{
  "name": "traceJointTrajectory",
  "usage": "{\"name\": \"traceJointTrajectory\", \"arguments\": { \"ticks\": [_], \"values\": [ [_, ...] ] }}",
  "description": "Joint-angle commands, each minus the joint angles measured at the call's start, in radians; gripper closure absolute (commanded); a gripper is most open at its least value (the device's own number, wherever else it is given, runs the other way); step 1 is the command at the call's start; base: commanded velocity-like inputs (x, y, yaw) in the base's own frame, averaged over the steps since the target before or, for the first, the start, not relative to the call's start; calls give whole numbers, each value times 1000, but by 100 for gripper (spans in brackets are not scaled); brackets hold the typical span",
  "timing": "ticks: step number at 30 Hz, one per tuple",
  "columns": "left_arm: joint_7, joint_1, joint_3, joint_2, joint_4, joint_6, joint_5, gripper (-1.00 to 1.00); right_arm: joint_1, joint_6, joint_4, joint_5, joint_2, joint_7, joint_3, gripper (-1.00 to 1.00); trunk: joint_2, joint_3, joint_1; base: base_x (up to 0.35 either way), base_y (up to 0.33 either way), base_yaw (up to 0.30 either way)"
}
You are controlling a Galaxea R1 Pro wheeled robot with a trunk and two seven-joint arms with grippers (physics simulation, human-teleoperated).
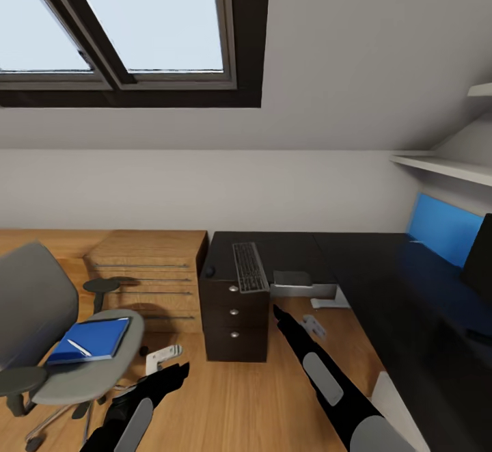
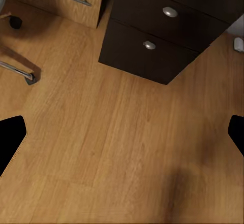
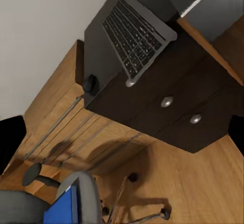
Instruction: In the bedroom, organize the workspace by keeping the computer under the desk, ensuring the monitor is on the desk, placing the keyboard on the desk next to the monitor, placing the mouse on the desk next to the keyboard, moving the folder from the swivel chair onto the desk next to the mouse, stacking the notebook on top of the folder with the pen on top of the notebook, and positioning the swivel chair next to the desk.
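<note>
The grey swivel chair (image 1: 41, 329) stands at the left, away from the black desk (image 1: 362, 267). A blue folder (image 1: 92, 339) lies on its seat with the white pen (image 1: 79, 348) on top; I cannot tell the notebook apart from the folder. The keyboard (image 1: 249, 267) and the small black mouse (image 1: 209, 271) rest on the desk above the drawer unit (image 1: 234, 315). At the far right stands the monitor (image 1: 480, 254). A flat dark grey thing lies on the desk. My left gripper (image 1: 164, 357) and right gripper (image 1: 312, 324) hang open over the floor, holding nothing.
A light wooden drawer chest (image 1: 154, 267) fills the gap between chair and desk. White desk legs (image 1: 328, 299) stand under the desk. Wall shelves (image 1: 444, 166) jut out at the upper right. Wooden floor (image 2: 122, 148) stretches in front of the drawer unit.
</note>
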Motion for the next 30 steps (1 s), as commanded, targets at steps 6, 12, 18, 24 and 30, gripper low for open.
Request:
{"name": "traceJointTrajectory", "arguments": {
  "ticks": [6,12,18,24,30],
  "values": [
    [10,-1,-9,0,19,-16,7,-100,5,2,5,-26,-3,211,3,-100,-1,-2,1,322,171,0],
    [9,0,-11,0,-39,-41,7,-100,7,23,19,-82,-4,245,-1,-100,-1,-2,1,315,195,0],
    [8,11,-12,0,-90,-42,7,-100,7,62,27,-166,-13,249,-2,-100,-1,-2,1,307,208,0],
    [8,56,-12,0,-193,-33,9,-100,7,140,34,-211,-45,267,-5,-100,-1,-2,1,299,210,0],
    [8,103,-12,0,-261,-32,12,-100,7,272,86,-372,-92,333,-27,-100,-1,-2,1,267,149,0]
  ]
}}
